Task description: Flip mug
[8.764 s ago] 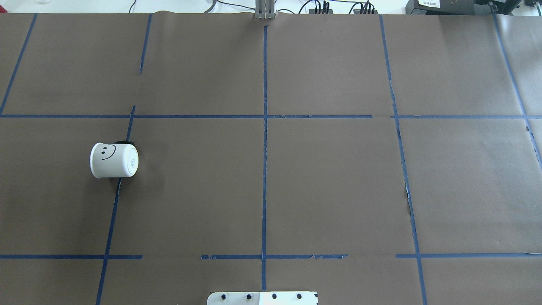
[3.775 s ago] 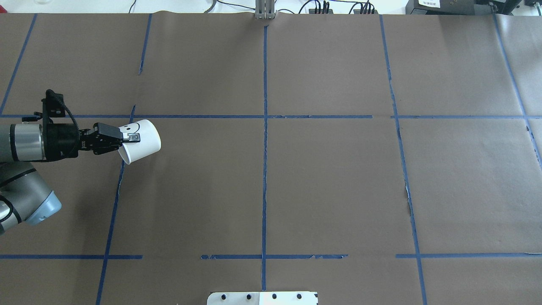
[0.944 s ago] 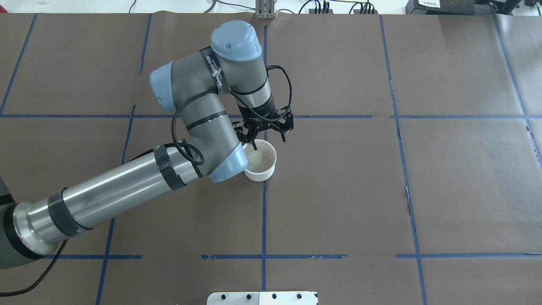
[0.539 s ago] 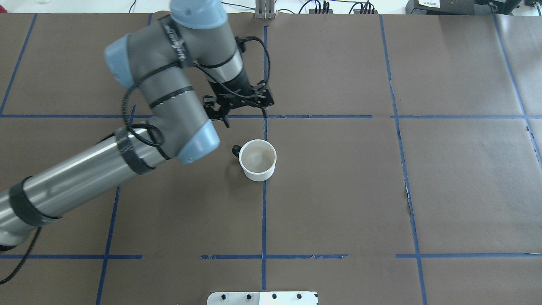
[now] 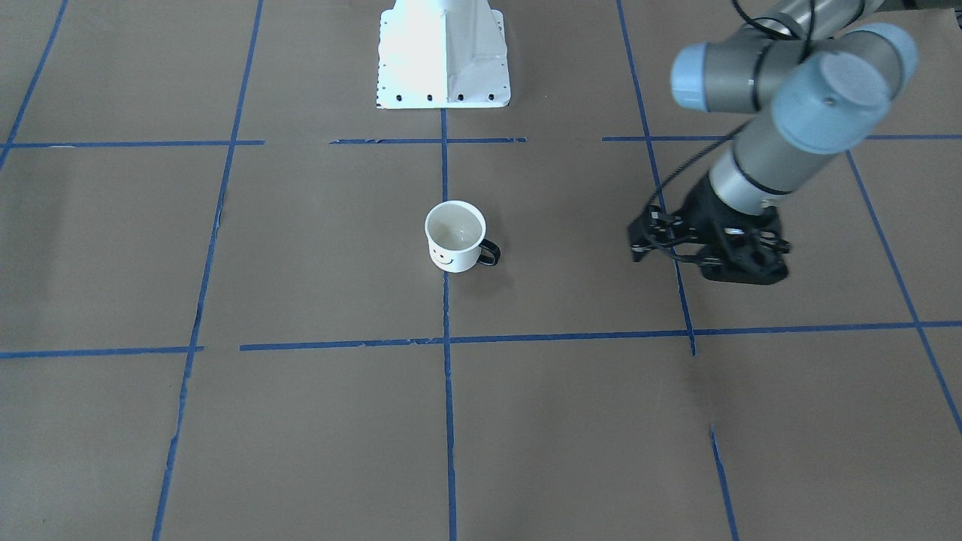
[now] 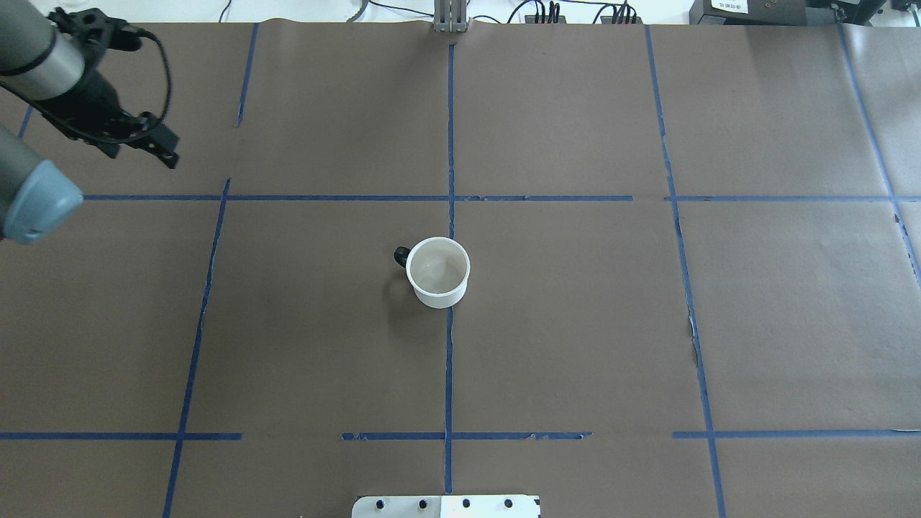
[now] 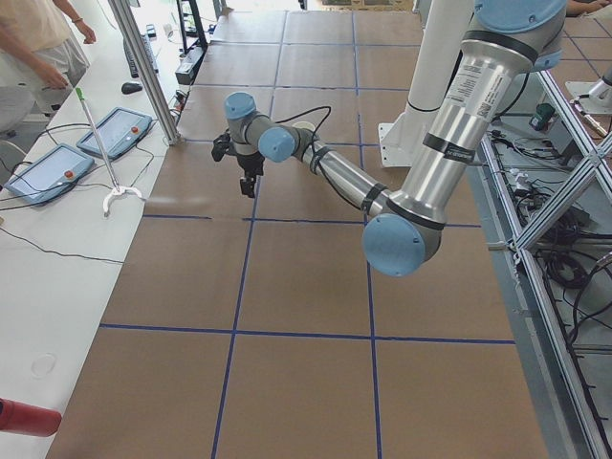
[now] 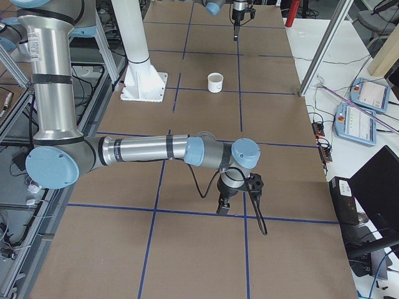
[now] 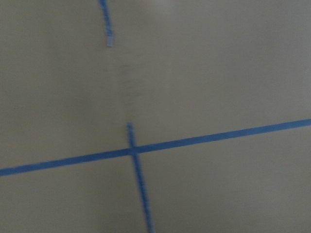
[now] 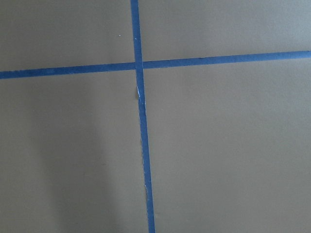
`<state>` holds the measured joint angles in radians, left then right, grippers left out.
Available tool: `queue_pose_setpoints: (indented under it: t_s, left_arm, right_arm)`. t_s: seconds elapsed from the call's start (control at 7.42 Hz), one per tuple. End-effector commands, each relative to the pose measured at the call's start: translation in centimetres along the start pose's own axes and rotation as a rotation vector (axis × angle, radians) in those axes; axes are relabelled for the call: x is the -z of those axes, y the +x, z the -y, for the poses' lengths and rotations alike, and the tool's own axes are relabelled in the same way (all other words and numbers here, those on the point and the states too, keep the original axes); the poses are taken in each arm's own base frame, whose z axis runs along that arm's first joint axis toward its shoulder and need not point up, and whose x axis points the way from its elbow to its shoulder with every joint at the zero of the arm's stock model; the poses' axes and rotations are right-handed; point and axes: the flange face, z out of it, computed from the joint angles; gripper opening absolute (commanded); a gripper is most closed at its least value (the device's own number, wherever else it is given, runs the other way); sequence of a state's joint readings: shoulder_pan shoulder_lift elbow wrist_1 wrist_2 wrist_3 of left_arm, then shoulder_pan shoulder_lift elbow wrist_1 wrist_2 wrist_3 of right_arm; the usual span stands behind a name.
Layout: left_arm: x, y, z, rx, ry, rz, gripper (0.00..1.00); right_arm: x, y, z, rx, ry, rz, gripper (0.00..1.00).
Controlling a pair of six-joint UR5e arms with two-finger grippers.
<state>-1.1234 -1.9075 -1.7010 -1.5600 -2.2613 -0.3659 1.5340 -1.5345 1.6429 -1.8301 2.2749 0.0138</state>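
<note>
The white mug point(image 6: 437, 272) stands upright, mouth up, at the middle of the table on the centre tape line. Its black handle points to the overhead view's left. In the front-facing view the mug point(image 5: 453, 239) shows its smiley face. My left gripper point(image 6: 142, 153) is open and empty, raised above the far left of the table, well apart from the mug; it also shows in the front-facing view point(image 5: 703, 259). My right gripper point(image 8: 222, 208) shows only in the exterior right view, low over the table, and it is open.
Brown paper with a blue tape grid point(image 6: 450, 198) covers the table. The white robot base plate point(image 5: 443, 60) sits at the robot's edge. Control pendants point(image 7: 46, 172) lie on a side bench where a person stands.
My left gripper has let go of the mug and swung away to the far left. The mug has stayed upright at the centre.
</note>
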Motion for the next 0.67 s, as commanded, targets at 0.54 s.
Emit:
queue_pose_setpoints:
  t_s: [0.54]
  left_arm:
    - [3.8,-20.0,-6.0,-0.124,0.011,0.092,1.00]
  right_arm:
    - [0.0,0.0,0.0,-0.001,-0.001,0.000,1.00]
